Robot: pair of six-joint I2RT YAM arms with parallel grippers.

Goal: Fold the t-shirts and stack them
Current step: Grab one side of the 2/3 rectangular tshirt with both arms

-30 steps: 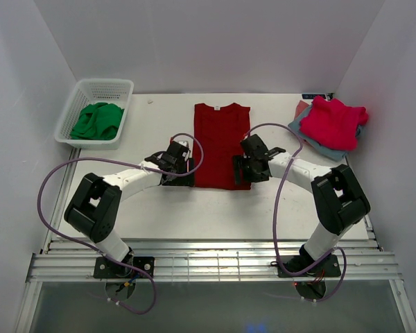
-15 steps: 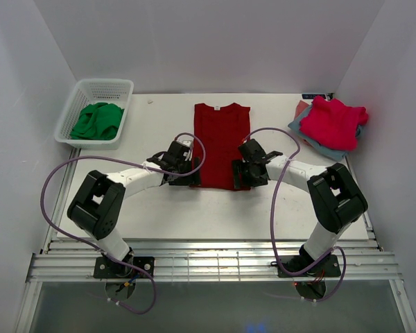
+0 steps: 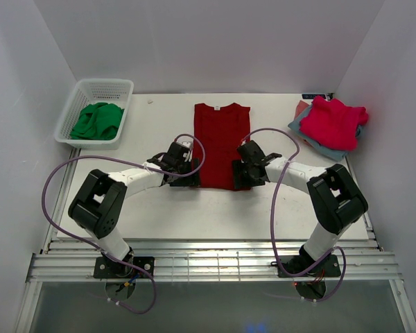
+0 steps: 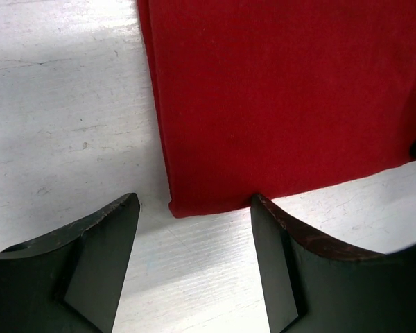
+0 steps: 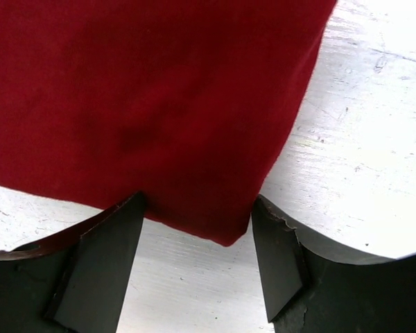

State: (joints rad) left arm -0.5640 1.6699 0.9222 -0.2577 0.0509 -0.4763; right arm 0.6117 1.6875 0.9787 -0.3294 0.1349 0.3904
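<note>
A dark red t-shirt (image 3: 221,142) lies flat in the middle of the table, its sleeves folded in so it forms a long narrow strip. My left gripper (image 3: 188,173) is open at the strip's near left corner (image 4: 184,205), low over the table. My right gripper (image 3: 241,175) is open at the near right corner (image 5: 225,232). Neither holds cloth. A pink-red shirt (image 3: 335,121) lies on grey-blue folded shirts (image 3: 312,139) at the back right.
A white basket (image 3: 76,94) at the back left holds green cloth (image 3: 97,120). White walls enclose the table on three sides. Purple cables loop from both arms over the near part of the table.
Both grippers have moved a little nearer and inward, down to the near corners of the dark red shirt. The shirt has not moved.
</note>
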